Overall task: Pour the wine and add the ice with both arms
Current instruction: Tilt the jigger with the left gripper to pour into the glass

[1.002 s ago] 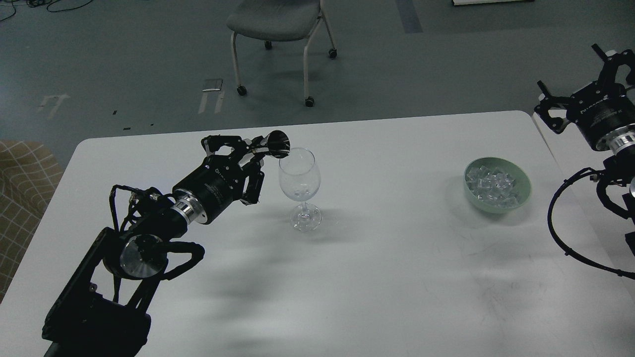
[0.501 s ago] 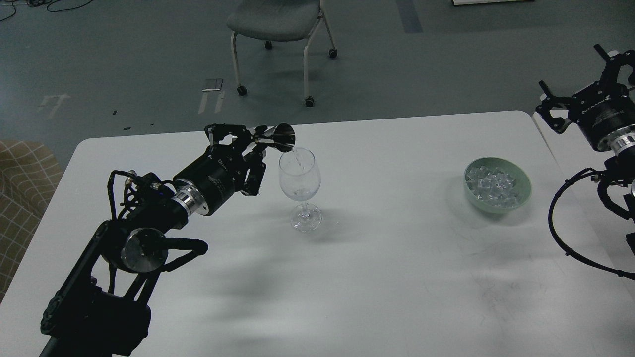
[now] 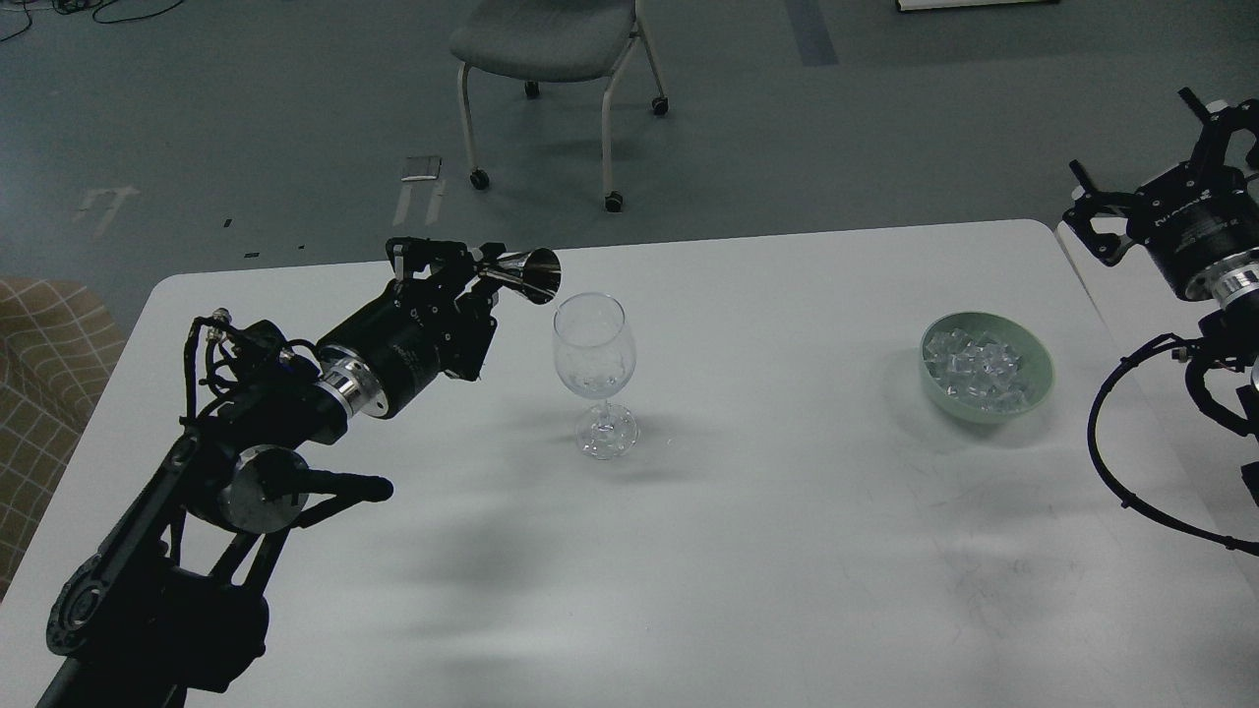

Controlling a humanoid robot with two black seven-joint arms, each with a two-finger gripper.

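Note:
A clear wine glass (image 3: 593, 366) stands upright on the white table (image 3: 767, 511), left of the middle. My left gripper (image 3: 470, 267) is shut on a small metal jigger (image 3: 527, 273). The jigger lies on its side, its mouth facing right, just left of and slightly above the glass rim, apart from it. No stream of wine shows; glints low in the glass bowl cannot be told apart as liquid. The ice (image 3: 976, 366), small clear cubes, fills a pale green bowl (image 3: 1033, 388) at the right. My right gripper (image 3: 1146, 147) is open and empty, raised beyond the table's right edge.
A grey wheeled chair (image 3: 551, 49) stands on the floor behind the table. My right arm's black cable loop (image 3: 1107, 452) hangs over the table's right edge. A checked cushion (image 3: 39, 393) is at the far left.
The stream from the jigger into the glass has stopped. My left gripper has drawn the jigger back to the left and a little up, away from the rim. The right arm has barely moved.

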